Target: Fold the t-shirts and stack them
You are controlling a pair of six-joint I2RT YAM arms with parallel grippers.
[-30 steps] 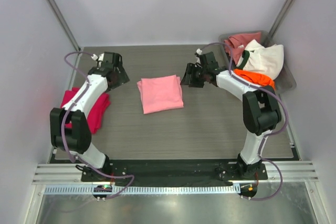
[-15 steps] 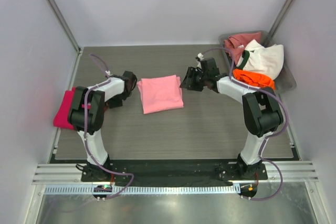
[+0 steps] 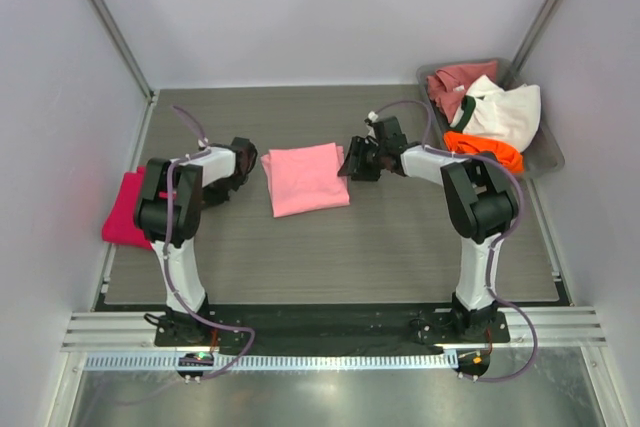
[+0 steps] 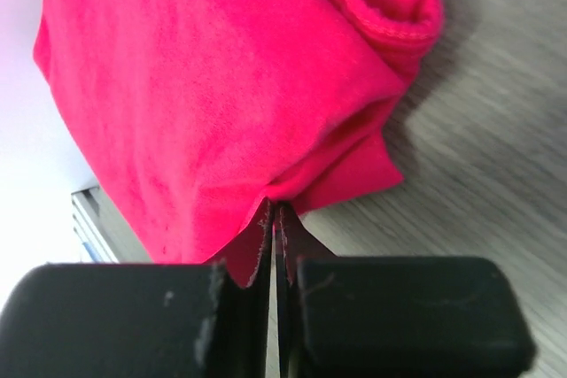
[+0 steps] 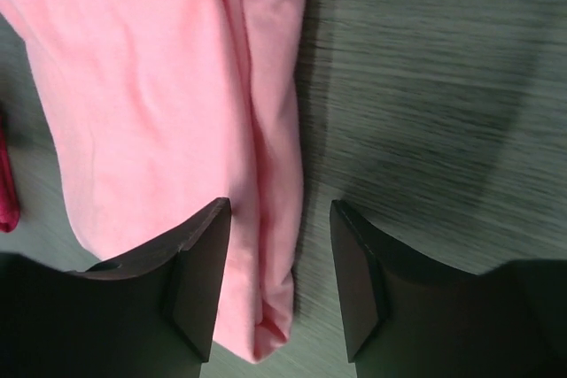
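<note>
A folded light pink t-shirt (image 3: 305, 178) (image 5: 151, 112) lies mid-table. My right gripper (image 3: 350, 162) (image 5: 279, 210) is open at its right edge: one finger is over the cloth, the other over bare table. A magenta-red t-shirt (image 3: 122, 210) (image 4: 221, 86) lies folded at the table's left edge, partly hidden by my left arm. My left gripper (image 3: 207, 192) (image 4: 276, 214) is shut on a pinch of its near edge, and the cloth draws to a point at the fingertips.
A grey tray (image 3: 546, 154) at the back right holds a dusty rose t-shirt (image 3: 455, 80), a white one with dark trim (image 3: 505, 112) and an orange one (image 3: 485, 149). White walls enclose the wood-grain table (image 3: 400, 237) on three sides.
My left arm swung from the back left down to the magenta-red t-shirt and its gripper closed on the cloth. My right gripper came down onto the pink t-shirt's edge.
</note>
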